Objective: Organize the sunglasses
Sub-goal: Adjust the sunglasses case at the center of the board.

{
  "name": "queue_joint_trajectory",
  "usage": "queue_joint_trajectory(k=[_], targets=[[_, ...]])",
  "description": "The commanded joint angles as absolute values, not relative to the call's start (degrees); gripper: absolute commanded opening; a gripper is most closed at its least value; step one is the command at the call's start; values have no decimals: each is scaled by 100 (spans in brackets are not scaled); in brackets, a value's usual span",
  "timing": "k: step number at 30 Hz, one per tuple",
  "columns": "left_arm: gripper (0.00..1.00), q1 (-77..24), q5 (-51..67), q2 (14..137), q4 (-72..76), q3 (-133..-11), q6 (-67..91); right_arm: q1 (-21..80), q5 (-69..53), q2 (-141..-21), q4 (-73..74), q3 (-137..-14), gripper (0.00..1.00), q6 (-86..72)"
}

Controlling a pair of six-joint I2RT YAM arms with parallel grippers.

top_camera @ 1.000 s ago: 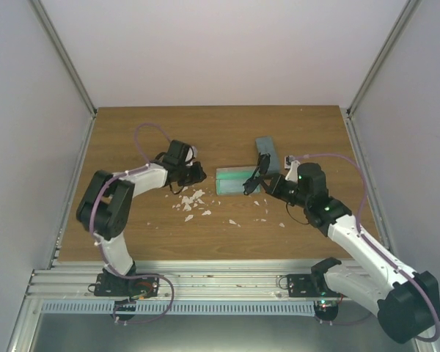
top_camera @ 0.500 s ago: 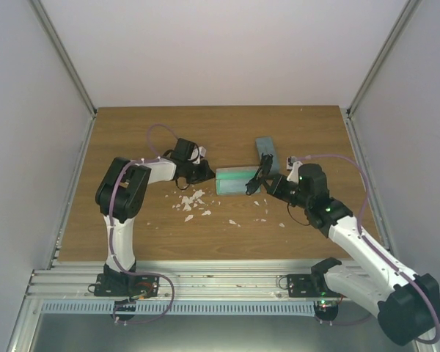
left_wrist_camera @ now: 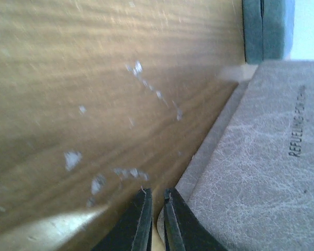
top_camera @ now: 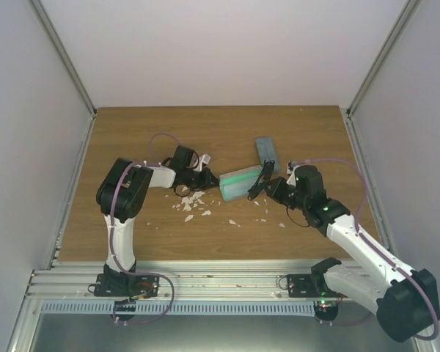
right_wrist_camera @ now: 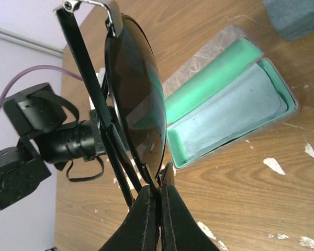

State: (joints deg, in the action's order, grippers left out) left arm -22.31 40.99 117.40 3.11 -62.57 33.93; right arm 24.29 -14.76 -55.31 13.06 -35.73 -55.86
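Note:
My right gripper is shut on the rim of the dark-lensed sunglasses. It holds them upright, folded, just off the right end of the open grey case with green lining. A light blue cloth lies inside the case. My left gripper has its jaws closed to a thin slit, its tips at the left corner of that case. Whether it grips the edge is unclear. The paler-lensed pair is out of view.
A closed blue-grey case lies just behind the open one. White flakes are scattered on the wooden table in front of the cases. Grey walls enclose the table on three sides.
My left gripper moved right to the case's left end, and the case has turned, its left end toward the front. My right gripper with the sunglasses barely moved.

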Motion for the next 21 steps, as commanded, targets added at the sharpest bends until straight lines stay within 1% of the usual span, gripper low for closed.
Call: queue_joint_trajectory(k=[1, 14, 21], targets=[[11, -2455, 4227, 11629, 451, -5848, 3394, 2370, -1320, -5680, 1392, -3463, 1, -5791], [12, -2898, 3754, 11165, 728, -5214, 3679, 2313, -1170, -5893, 1413, -3243, 1, -5910], [12, -2979, 3179, 10781, 392, -5119, 3650, 2285, -1226, -6210, 1560, -3442, 1, -5722]])
